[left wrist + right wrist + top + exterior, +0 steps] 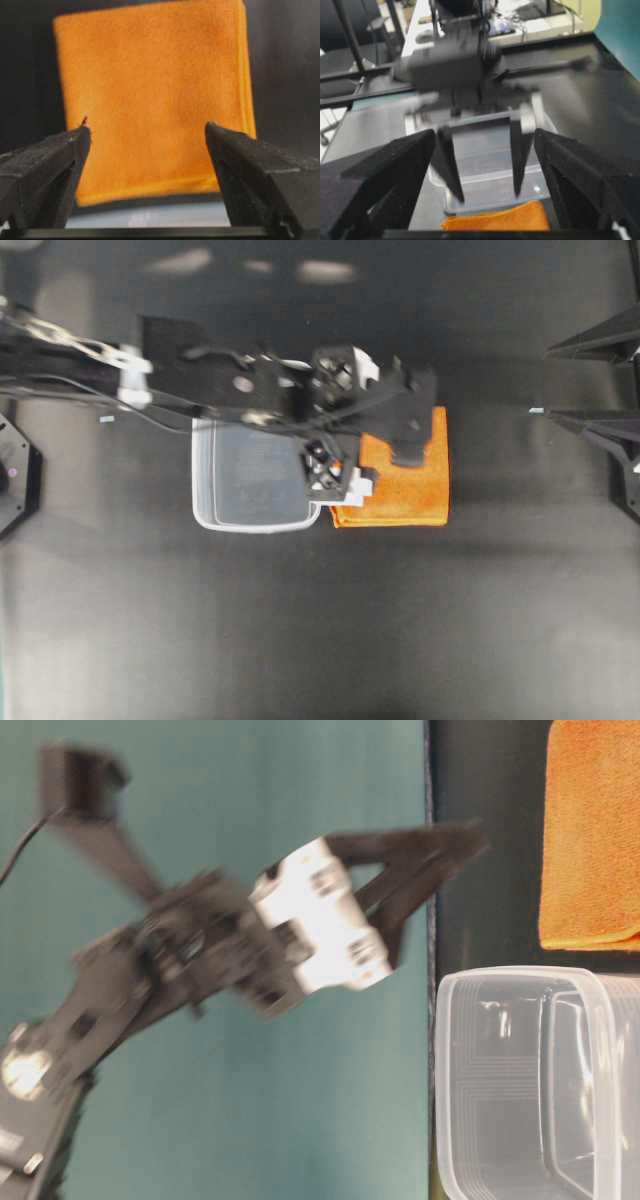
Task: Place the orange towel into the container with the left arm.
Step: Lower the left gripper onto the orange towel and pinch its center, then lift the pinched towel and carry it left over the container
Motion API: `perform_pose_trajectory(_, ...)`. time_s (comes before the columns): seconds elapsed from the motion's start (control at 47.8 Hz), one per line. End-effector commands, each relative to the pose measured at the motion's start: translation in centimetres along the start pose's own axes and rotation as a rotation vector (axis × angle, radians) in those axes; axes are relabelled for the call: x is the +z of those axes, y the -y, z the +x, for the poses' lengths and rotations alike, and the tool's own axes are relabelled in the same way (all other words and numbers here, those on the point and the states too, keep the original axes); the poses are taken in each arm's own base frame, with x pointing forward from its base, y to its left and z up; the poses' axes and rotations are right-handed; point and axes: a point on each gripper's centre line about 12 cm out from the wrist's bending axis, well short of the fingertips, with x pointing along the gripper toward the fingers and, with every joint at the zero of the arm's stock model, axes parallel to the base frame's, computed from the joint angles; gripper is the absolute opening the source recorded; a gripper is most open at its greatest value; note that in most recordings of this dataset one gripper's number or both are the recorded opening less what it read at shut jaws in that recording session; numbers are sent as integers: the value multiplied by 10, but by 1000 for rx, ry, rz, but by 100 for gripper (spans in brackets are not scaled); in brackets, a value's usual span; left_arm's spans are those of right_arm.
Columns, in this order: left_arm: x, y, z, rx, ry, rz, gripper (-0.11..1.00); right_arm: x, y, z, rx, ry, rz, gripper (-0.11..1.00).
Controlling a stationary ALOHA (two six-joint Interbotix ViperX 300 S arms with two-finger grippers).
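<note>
Left gripper point(147, 150) nearest my view, jaws spread wide, holding nothing, above orange towel point(150, 95). Towel flat on table point(300, 640), touching container point(245, 480). Right gripper point(485, 165) spread too, holding nothing.

The left arm point(200, 375) extends from the 9 o'clock edge of the overhead view toward 3 o'clock, reaching past centre. The left gripper point(415, 425) points toward 3 o'clock with both jaws spread wide and nothing between them. The right gripper point(485, 170) sits at the 3 o'clock edge, pointing toward 9 o'clock, jaws likewise spread apart and holding nothing.
</note>
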Motion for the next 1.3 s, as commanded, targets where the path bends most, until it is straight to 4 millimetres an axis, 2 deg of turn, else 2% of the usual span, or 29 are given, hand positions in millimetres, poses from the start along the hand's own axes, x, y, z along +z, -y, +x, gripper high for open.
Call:
perform_pose_trajectory(0.0, 8, -1, 15, 2, 4, 6, 88, 3, 0, 1, -2, 13, 5, 77)
perform_pose_trajectory(0.126, 2, -1, 40, -3, -34, 8, 88, 2, 0, 0, -2, 13, 5, 77)
perform_pose_trajectory(0.314, -21, -4, 77, -10, -112, -3, 88, -1, 1, -1, -2, 11, 5, 77)
perform_pose_trajectory(0.502, -25, 1, 90, -16, -131, -5, 88, -1, 1, -2, -2, 16, 5, 77)
perform_pose_trajectory(0.711, -26, 3, 93, -18, -135, -16, 84, -5, 1, -3, -3, 7, 5, 77)
perform_pose_trajectory(0.816, -25, 6, 92, -21, -133, -9, 68, -7, 1, -3, -3, 3, 5, 77)
perform_pose_trajectory(0.942, -20, 13, 89, -27, -123, 13, 31, -6, 1, -3, -3, 5, 5, 77)
perform_pose_trajectory(1.046, -15, 14, 83, -27, -108, 18, 7, -6, 1, -3, -2, 10, 5, 77)
perform_pose_trajectory(1.109, -10, 13, 76, -24, -94, 18, 6, -6, 1, -3, -2, 10, 5, 77)
perform_pose_trajectory(1.193, 4, 8, 58, -14, -45, 14, 6, -6, 1, -3, -3, 8, 5, 77)
perform_pose_trajectory(1.276, 22, 5, 32, -4, 15, 21, 6, -6, 1, -3, -3, 8, 5, 77)
